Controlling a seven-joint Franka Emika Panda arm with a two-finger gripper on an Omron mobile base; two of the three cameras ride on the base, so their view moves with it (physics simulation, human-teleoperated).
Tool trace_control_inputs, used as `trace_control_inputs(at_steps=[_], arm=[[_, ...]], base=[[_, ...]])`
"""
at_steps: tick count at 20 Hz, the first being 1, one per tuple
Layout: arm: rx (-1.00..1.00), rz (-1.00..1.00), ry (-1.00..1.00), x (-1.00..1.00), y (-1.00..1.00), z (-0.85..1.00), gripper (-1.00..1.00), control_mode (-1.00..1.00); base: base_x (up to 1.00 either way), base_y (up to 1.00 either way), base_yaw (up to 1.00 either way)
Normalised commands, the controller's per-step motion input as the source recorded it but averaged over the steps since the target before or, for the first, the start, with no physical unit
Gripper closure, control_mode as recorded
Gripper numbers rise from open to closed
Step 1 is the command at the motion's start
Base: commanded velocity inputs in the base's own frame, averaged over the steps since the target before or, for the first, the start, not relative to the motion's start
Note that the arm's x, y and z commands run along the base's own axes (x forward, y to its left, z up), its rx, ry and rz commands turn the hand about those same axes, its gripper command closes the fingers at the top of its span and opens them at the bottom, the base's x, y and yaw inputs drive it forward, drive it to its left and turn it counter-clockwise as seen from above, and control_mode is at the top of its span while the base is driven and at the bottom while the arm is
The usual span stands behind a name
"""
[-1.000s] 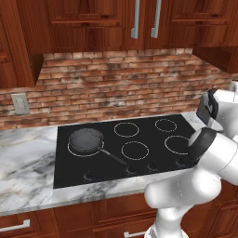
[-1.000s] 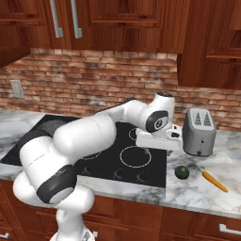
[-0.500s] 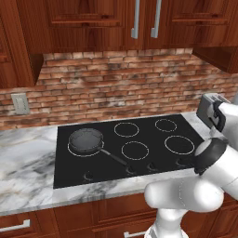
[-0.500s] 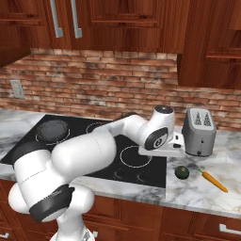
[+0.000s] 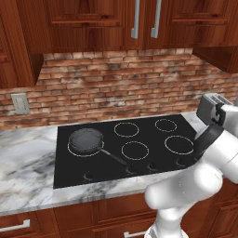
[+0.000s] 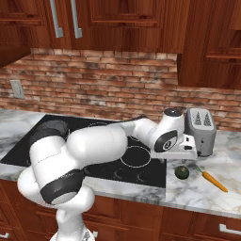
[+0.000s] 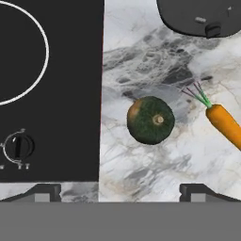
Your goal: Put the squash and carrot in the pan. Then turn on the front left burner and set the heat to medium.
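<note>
The dark green squash [image 7: 150, 120] lies on the marble counter just right of the cooktop edge, also seen as the squash [image 6: 182, 172]. The orange carrot [image 7: 226, 123] lies to its right with green stalks toward the squash, the same carrot [image 6: 212, 179]. My gripper [image 7: 121, 190] hovers open above the squash with nothing between its fingers; in the right base view the gripper [image 6: 180, 159] hangs just over the squash. The pan [image 5: 86, 141] rests on the front left burner [image 5: 70, 149], handle pointing right and toward the front.
A silver toaster [image 6: 200, 132] stands close behind the gripper and the vegetables, its base [image 7: 202, 16] at the top of the hand view. A burner ring [image 7: 44, 52] and a control knob [image 7: 18, 146] lie left of the squash. My white arm stretches across the cooktop's right side.
My arm has swung right, from over the cooktop's right burners to above the squash on the counter. The gripper stayed open. Squash, carrot and pan have not moved.
</note>
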Motion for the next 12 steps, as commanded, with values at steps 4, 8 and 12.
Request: trace_control_inputs(at_steps=[4, 8, 12], arm=[[0.00, 0.00, 0.02, 0.48, -0.45, 0.00, -1.00, -1.00], [0.00, 0.00, 0.00, 0.38, -0.28, -0.17, -1.00, -1.00], [0.05, 0.00, 0.00, 0.21, -0.29, -0.34, -1.00, -1.00]], base=[[0.00, 0.00, 0.00], [0.00, 0.00, 0.00], [0.00, 0.00, 0.00]])
